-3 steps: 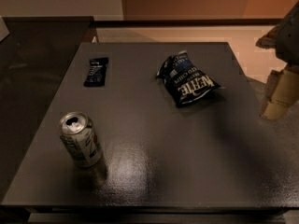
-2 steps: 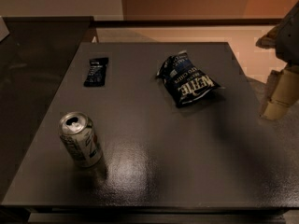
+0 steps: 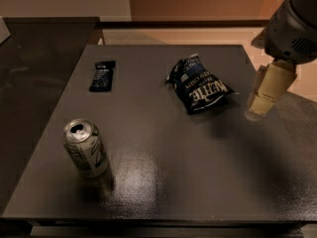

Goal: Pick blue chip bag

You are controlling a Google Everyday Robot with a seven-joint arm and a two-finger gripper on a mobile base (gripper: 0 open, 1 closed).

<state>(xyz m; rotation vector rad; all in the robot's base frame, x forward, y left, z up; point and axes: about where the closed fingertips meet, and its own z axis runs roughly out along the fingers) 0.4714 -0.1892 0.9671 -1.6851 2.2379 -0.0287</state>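
Note:
The blue chip bag (image 3: pixel 200 85) is a crinkled dark navy bag with white "KETTLE" lettering. It lies flat on the dark table (image 3: pixel 198 177), right of centre towards the back. My gripper (image 3: pixel 266 89) hangs from the grey arm at the right edge of the camera view. It is above the table's right side, just right of the bag and apart from it. It holds nothing.
A silver drink can (image 3: pixel 85 148) stands upright at the front left. A small flat dark bar wrapper (image 3: pixel 102 75) lies at the back left. A second dark surface (image 3: pixel 34 58) adjoins the table on the left. Tan floor lies beyond the back and right edges.
My gripper has moved left, closer to the chip bag. The bag, can and wrapper have not moved.

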